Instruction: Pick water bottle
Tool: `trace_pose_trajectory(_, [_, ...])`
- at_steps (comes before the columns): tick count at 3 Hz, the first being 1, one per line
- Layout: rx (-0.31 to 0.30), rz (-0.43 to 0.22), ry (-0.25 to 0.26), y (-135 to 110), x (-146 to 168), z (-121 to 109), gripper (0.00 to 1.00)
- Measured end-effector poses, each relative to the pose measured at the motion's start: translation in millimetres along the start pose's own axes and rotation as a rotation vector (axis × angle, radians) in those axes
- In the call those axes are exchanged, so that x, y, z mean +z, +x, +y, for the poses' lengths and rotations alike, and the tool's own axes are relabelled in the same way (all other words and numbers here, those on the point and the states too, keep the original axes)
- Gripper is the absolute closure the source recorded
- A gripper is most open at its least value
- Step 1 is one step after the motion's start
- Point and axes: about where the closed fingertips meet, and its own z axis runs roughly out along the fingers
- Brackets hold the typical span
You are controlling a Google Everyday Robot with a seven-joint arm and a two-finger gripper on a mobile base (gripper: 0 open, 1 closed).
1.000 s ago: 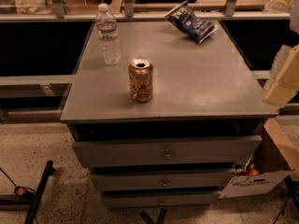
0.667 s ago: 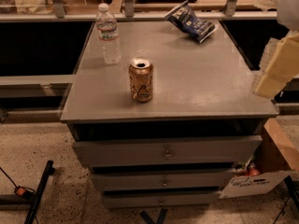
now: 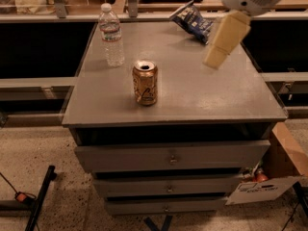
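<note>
**Gripper far from the bottle, with a can near the way across**

The water bottle stands upright near the back left corner of the desk, its white cap on, close to the left edge. Nothing touches it. The gripper hangs in the air over the right side of the desk, angled down and to the left, well apart from the bottle. Only one pale slab of it shows, so I cannot tell whether it is open or closed. It does not appear to hold anything, and the bottle is plainly free of it.

A gold-brown can stands in front of the bottle and a little to its right, nearer the middle of the desk. A crumpled blue chip bag lies at the back, just behind and left of the gripper.

The reach is under way, and most of the risk lies in the crossing:

- A low sweep from right to left could clip the can or drag the bag, since both sit near that line.
- The bottle is close to the desk's left edge, so a sideways nudge on arrival could tip it or push it off.
- It looks light and thin-walled, so an off-centre squeeze may make it twist or slip out.
- Its clear body may be hard to judge for depth, so the gripper could close short of it.
</note>
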Motion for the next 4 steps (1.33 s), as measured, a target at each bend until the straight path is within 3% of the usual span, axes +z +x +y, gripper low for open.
trace_pose_trajectory(1, [0.043, -0.152, -0.039, -35.0, 49.4, -23.9, 0.0])
trace_pose_trajectory(2, [0.098, -0.302, -0.045, -75.2, 95.0, -47.2, 0.0])
trace_pose_trajectory(3, [0.16, -0.406, -0.021, -111.5, 125.3, -72.1, 0.0])
trace_pose_trajectory(4, [0.229, -0.444, 0.004, -140.3, 152.8, -91.4, 0.0])
